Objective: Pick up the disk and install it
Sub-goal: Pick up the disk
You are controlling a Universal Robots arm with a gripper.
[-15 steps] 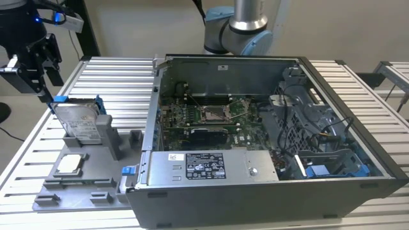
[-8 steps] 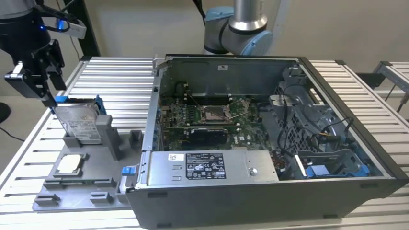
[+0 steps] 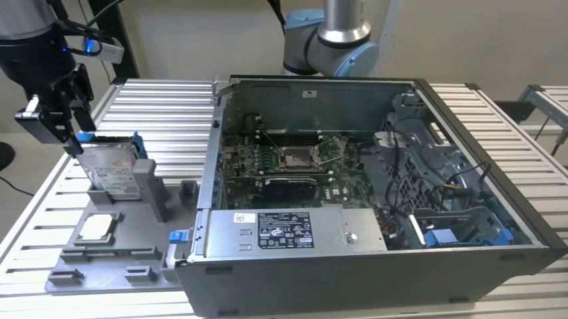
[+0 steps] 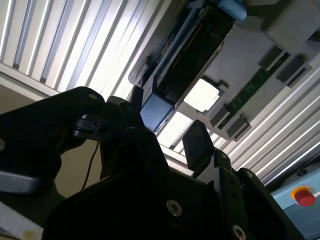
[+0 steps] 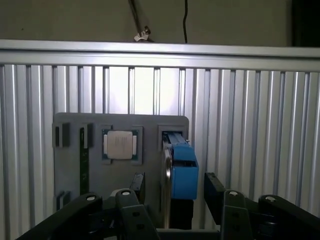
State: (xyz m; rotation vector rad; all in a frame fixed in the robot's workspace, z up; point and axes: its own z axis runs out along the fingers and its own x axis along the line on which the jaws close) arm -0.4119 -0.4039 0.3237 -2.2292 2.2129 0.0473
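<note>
The disk (image 3: 113, 170), a silver drive with a white label in a blue bracket, stands on edge in a slot of the grey holder (image 3: 133, 249) at the exterior view's left. My gripper (image 3: 78, 136) hangs right over its top edge. In the first wrist view the disk (image 5: 182, 172) sits edge-on between my two fingers (image 5: 212, 186), with a gap on each side, so the gripper (image 5: 175, 189) is open and straddles it without touching. The second wrist view shows the blue bracket end (image 4: 157, 112) just beyond my fingertips (image 4: 196, 142).
The open computer case (image 3: 213, 133) lies to the exterior view's right of the holder, with its motherboard (image 3: 293, 159), a silver box (image 3: 284, 229) and a bay with a blue part (image 3: 443, 236). A small square silver chip (image 3: 96, 227) rests in the holder. The table is ribbed metal (image 3: 169, 106).
</note>
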